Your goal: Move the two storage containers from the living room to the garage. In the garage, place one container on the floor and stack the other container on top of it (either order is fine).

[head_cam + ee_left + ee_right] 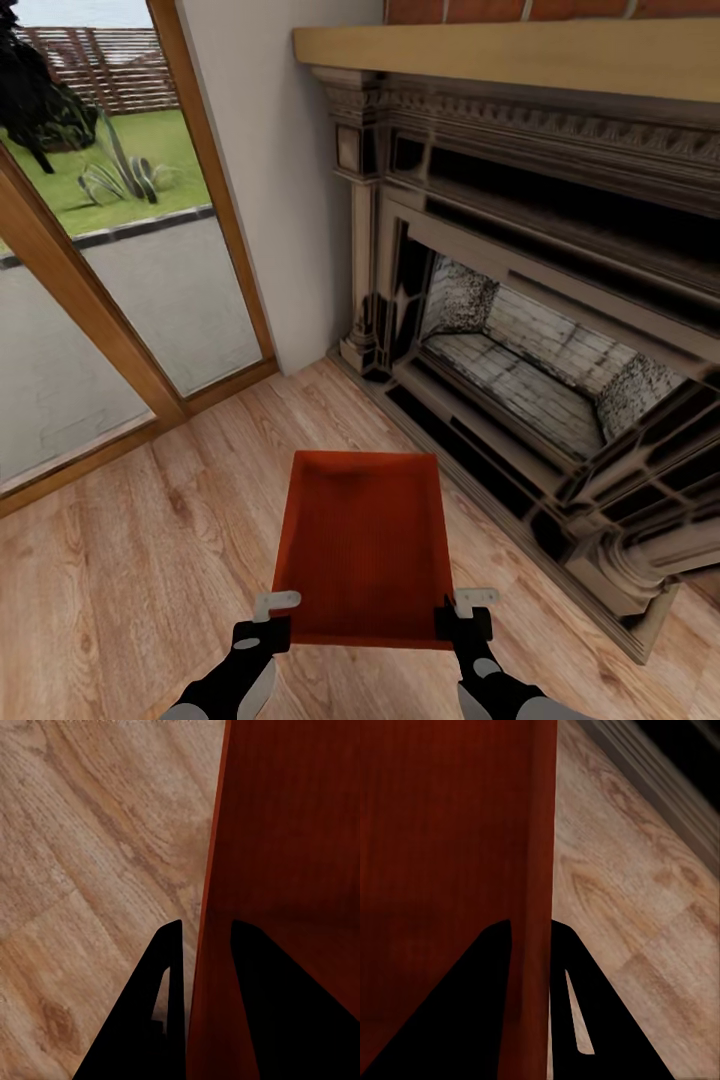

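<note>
Orange-red storage container (362, 545) sits between my 2 grippers, over the wood-plank floor (130, 560) w/ the fireplace (540, 340) at right. Left gripper (270, 622) pinches its left wall, right gripper (465, 615) its right wall, both closed on it.

Stone fireplace surround (540, 330), perhaps a plant (125, 175) outside.
</note>
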You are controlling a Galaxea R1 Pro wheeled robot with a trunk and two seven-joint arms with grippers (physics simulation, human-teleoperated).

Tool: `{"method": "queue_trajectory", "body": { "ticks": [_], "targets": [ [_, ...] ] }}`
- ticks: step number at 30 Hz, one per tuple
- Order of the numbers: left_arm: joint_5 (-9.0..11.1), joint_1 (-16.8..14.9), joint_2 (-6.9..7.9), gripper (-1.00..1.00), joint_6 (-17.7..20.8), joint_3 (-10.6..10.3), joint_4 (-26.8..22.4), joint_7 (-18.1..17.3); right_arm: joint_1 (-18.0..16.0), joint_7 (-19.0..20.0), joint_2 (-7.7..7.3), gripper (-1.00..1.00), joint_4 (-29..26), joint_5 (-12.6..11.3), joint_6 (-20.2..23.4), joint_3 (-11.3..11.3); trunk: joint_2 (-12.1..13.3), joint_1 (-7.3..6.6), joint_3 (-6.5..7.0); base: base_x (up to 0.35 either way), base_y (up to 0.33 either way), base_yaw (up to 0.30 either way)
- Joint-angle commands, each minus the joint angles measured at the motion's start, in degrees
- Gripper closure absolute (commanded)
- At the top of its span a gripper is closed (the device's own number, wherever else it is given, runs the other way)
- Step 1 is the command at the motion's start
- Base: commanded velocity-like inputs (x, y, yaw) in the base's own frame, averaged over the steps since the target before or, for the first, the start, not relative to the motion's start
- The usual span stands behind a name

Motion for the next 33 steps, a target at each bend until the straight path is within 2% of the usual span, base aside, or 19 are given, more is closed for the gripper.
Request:
{"method": "queue_trajectory", "body": {
  "ticks": [1, 33],
  "targets": [
    [1.4, 0.0, 0.0, 1.0, 0.4, -0.8, 0.2, 0.3, -0.1, -0.4, 0.0, 1.0, -2.4, -0.1, -0.4, -0.6, 0.0, 0.0, 0.0, 0.0, 0.0, 0.014],
    [1.3, 0.0, -0.03, 1.0, 0.4, -0.8, 0.2, 0.3, -0.1, -0.6, 0.1, 1.0, -2.4, 0.2, -0.7, -0.6, 0.0, 0.0, 2.67, 0.0, 0.0, 0.086]
  ]
}}
